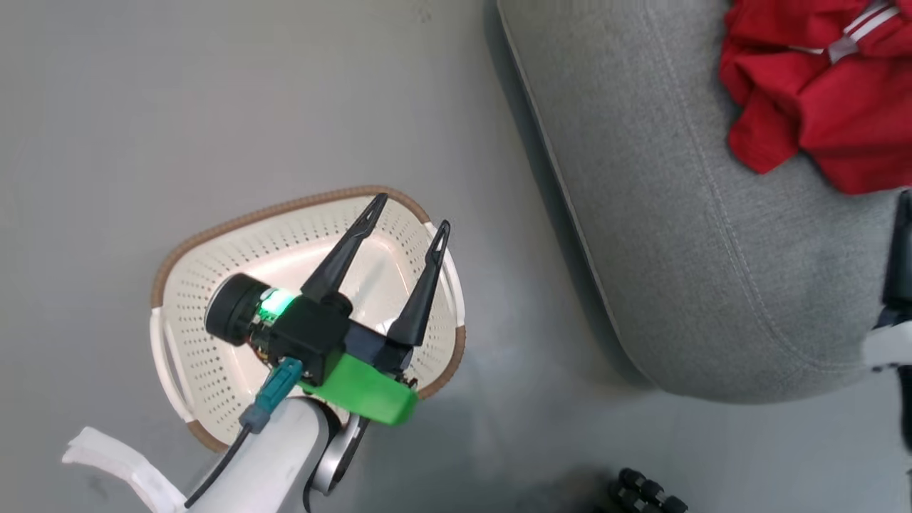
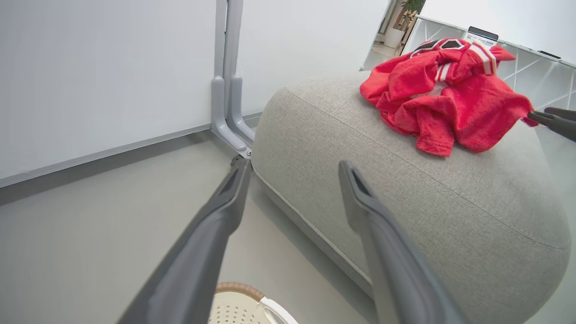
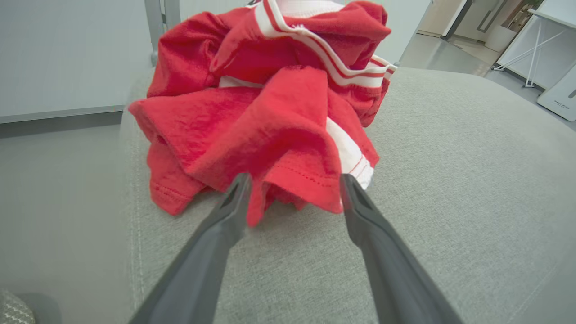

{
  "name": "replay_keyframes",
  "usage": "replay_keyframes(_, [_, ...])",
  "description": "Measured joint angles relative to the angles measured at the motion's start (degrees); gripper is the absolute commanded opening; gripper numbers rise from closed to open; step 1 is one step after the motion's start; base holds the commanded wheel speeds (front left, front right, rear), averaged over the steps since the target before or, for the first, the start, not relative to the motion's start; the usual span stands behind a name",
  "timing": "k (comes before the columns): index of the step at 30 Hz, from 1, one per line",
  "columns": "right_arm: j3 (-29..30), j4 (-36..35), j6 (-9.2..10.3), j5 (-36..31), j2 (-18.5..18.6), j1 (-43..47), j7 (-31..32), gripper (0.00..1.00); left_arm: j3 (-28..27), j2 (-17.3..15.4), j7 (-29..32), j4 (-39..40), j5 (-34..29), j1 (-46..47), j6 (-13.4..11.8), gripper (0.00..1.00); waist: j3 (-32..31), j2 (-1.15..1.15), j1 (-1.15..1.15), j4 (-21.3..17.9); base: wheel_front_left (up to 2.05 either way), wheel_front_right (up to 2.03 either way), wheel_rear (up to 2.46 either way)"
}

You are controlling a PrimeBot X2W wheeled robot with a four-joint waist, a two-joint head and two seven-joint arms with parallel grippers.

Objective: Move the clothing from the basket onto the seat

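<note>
Clothing (image 3: 270, 112) lies heaped on the seat (image 3: 450, 189), on the cushion's upper surface and well back from the rounded edge that faces the basket (image 1: 285, 206). We judge the carry as good as done; the step in hand is to let go cleanly and get clear.

To do it well, we would draw the right claw (image 3: 294, 180) straight back along the line of its own fingers, low and slow. A loose fold of red fabric hangs between the two tips, and its stitched hem looks to brush the inner face of each finger. A sideways swing or a quick lift could hook that hem and drag the heap toward the edge. We would watch the fold as the tips come away, and stop if the fabric follows.

The right claw stands spread wide, grasping nothing. The fold sits in the gap but is not pinched, and we cannot tell for certain whether the fabric rests on the fingers or only hangs in front of them.

The left claw (image 1: 410, 214) is also fully spread and empty. It hovers over the basket, which stands on the floor (image 1: 107, 107) beside the seat with no garment showing inside it.
</note>
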State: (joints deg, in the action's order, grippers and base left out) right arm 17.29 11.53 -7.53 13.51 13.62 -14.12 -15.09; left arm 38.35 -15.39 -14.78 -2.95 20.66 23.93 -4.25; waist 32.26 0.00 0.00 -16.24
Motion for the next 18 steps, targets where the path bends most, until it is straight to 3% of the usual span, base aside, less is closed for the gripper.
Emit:
replay_keyframes(7, [-8.5,-4.5,0.0,-0.5,-1.0,5.0,0.0,1.0,-8.3,4.8,-0.3,0.7,0.1,-6.0,0.0,1.0,-6.9,0.0,0.0,1.9,0.0,0.0,0.0])
replay_keyframes(13, [-15.0,-6.9,0.0,-0.3,-1.8,7.7,0.0,1.0,-15.8,9.2,-0.3,1.3,-3.6,-12.2,1.8,1.0,-12.9,0.0,0.0,5.3,0.0,0.0,0.0])
replay_keyframes(18, [-19.5,-7.5,0.01,0.3,-2.8,9.3,0.0,1.0,-21.7,11.1,-0.3,1.7,-5.8,-17.7,2.8,1.0,-17.8,0.0,0.0,8.8,0.0,0.0,0.0])
